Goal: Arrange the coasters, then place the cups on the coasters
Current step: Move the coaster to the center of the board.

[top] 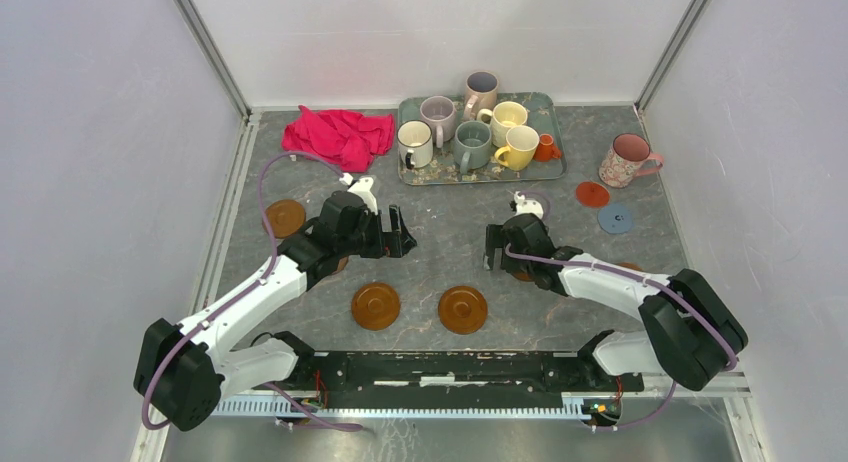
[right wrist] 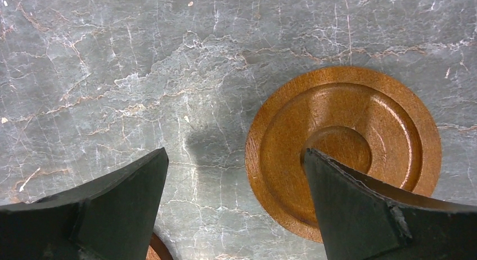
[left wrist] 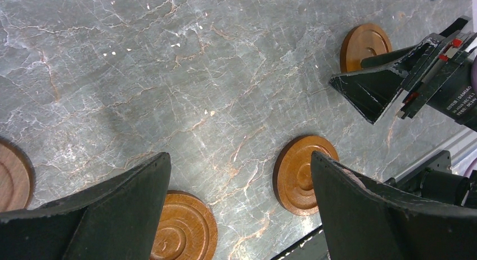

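The floor of the cell is a grey tabletop (top: 440, 252) veined like marble, shut in by plain white walls (top: 100, 132) on aluminium posts.

The right gripper (top: 500, 257) hangs low over the stone, its jaws spread wide with nothing between them. In its wrist view an amber coaster (right wrist: 343, 130) lies flat beneath, off to one side of the gap. The finger (right wrist: 394, 215) on the right of that view covers the coaster's near rim, and the gap itself shows mostly bare marble. A sliver of a second disc (right wrist: 154, 251) shows beside the other finger at the bottom edge.

The left gripper (top: 403, 232) is also spread wide and empty. Its wrist view shows a ringed disc (left wrist: 298, 175) just inside the finger on the right of that view, partly hidden by it. A matching disc (left wrist: 188, 229) is half tucked behind the opposite finger, and bare stone lies between the two.

Seen from above, a grey-green tray (top: 550, 169) lies well beyond both pairs of jaws on the far side of the table, crowded with mugs (top: 472, 145) and a tiny orange cup (top: 546, 147). A red cloth (top: 335, 135) is bunched just beside the tray, ahead of the left jaws. A floral mug (top: 628, 160) stands off the tray, far out beyond the right jaws. A red coaster (top: 592, 194) and a blue coaster (top: 616, 218) lie on the stone between that mug and those jaws.
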You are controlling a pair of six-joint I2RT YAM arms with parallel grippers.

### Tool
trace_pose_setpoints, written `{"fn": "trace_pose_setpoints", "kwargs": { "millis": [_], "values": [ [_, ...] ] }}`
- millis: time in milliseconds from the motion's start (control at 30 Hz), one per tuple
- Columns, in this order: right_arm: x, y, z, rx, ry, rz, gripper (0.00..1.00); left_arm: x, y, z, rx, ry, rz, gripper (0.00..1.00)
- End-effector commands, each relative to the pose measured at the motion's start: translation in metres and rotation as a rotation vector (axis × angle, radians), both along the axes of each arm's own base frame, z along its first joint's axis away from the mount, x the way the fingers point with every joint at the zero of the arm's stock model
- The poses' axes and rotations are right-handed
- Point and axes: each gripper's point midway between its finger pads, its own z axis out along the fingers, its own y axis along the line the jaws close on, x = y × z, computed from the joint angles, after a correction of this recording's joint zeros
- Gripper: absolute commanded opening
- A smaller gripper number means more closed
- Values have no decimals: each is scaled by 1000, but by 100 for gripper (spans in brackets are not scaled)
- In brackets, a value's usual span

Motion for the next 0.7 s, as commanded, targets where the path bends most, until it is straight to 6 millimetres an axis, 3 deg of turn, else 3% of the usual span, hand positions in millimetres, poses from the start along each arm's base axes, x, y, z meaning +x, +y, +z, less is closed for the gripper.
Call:
{"fn": "trace_pose_setpoints", "kwargs": {
  "millis": [0, 100, 333, 500, 667],
  "values": [
    [-19, 8, -14, 21, 99, 19, 98, 7, -1, 6, -4, -32, -1, 100],
    [-13, 8, -3, 12, 77, 13, 98, 6, 0, 8, -1, -39, -5, 100],
    [16, -4, 45, -59, -32, -40, 98, 10, -4, 23, -9, -69, -28, 100],
    [36, -31, 60, -73, -55, -105, 98, 10, -8, 32, -17, -83, -50, 100],
    [68, -71, 69, -79, -89, -208, 98, 11, -4, 40, 1, -116, -60, 100]
  ]
}}
